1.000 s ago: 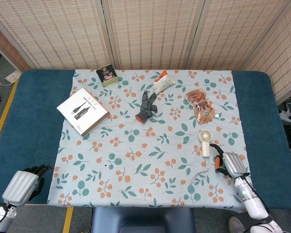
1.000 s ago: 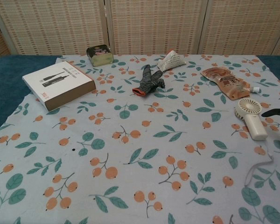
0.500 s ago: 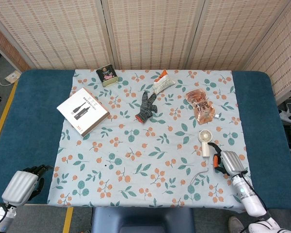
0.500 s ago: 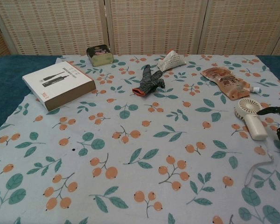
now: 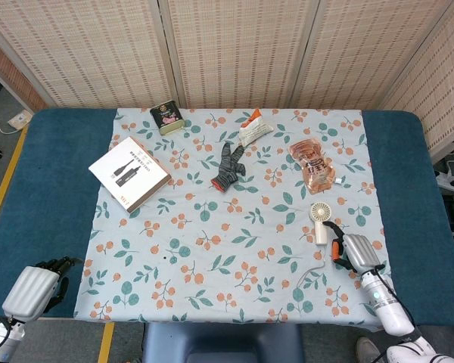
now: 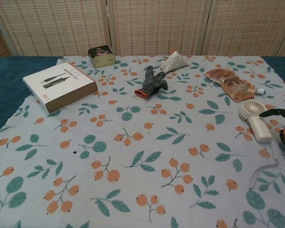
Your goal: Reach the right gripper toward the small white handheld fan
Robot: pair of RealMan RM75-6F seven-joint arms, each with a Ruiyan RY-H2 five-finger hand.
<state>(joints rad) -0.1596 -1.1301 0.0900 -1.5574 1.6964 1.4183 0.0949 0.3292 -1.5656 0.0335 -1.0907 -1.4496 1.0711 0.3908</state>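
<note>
The small white handheld fan (image 5: 320, 219) (image 6: 255, 118) lies on the floral cloth at the right, round head toward the back, handle toward me, a thin cord trailing from it. My right hand (image 5: 352, 250) (image 6: 284, 128) rests just right of and nearer than the fan's handle, fingers apart, a dark finger reaching toward the fan without touching it. It holds nothing. My left hand (image 5: 38, 286) hovers at the front left off the cloth, fingers curled in on nothing, seen in the head view only.
A white box (image 5: 129, 172) lies at the left, a small tin (image 5: 166, 118) at the back, a grey glove (image 5: 228, 165) mid-back, a white packet (image 5: 253, 128) and an orange pouch (image 5: 312, 162) at back right. The blue table (image 5: 49, 189) borders the cloth.
My right hand crept forward and left toward the fan's handle, closing the gap slightly. The left hand and the fan did not move.
</note>
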